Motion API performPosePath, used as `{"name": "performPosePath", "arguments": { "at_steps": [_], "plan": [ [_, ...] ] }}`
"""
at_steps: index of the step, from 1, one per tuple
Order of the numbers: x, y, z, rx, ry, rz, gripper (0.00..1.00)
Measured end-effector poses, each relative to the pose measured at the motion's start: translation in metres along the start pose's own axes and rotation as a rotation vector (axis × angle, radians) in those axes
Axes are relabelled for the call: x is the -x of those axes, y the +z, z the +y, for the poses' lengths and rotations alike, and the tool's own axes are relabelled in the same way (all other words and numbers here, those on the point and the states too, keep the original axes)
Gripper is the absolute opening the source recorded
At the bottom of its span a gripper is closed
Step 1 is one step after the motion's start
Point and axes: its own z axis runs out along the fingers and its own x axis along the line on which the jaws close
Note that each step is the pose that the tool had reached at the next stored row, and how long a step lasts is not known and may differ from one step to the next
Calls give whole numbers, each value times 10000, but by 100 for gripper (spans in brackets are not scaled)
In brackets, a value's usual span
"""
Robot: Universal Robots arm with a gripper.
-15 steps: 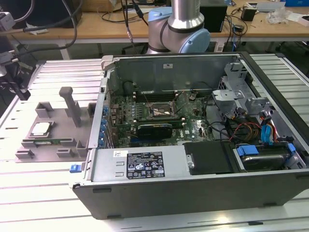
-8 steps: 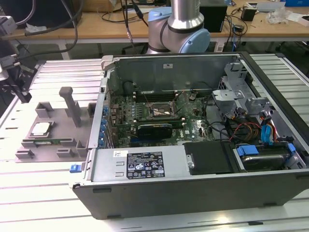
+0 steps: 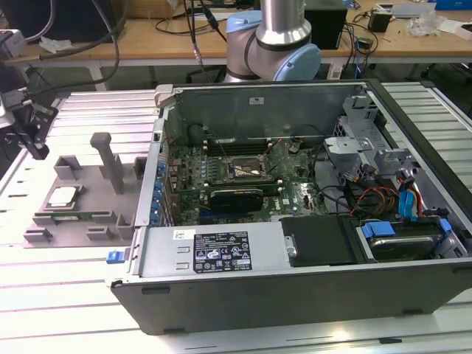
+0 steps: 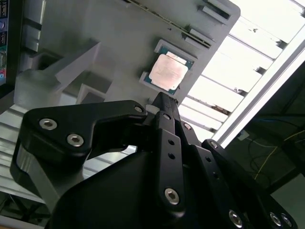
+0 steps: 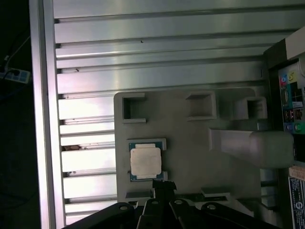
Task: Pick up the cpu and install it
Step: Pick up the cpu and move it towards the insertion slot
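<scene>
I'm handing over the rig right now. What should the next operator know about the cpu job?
Gripper: shut, holding nothing, tip near the cpu edge in both wrist views.
Cpu: lying flat in its holder on the grey fixture, outside the computer case.
Done: no pick-up yet.
Left: cpu not yet lifted, nor installed in the socket.
</scene>
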Motion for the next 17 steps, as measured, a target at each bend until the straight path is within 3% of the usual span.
{"name": "performPosePath", "arguments": {
  "at_steps": [17],
  "plan": [
    [-18, 391, -19, 0, -2, 0, 11]
  ]
}}
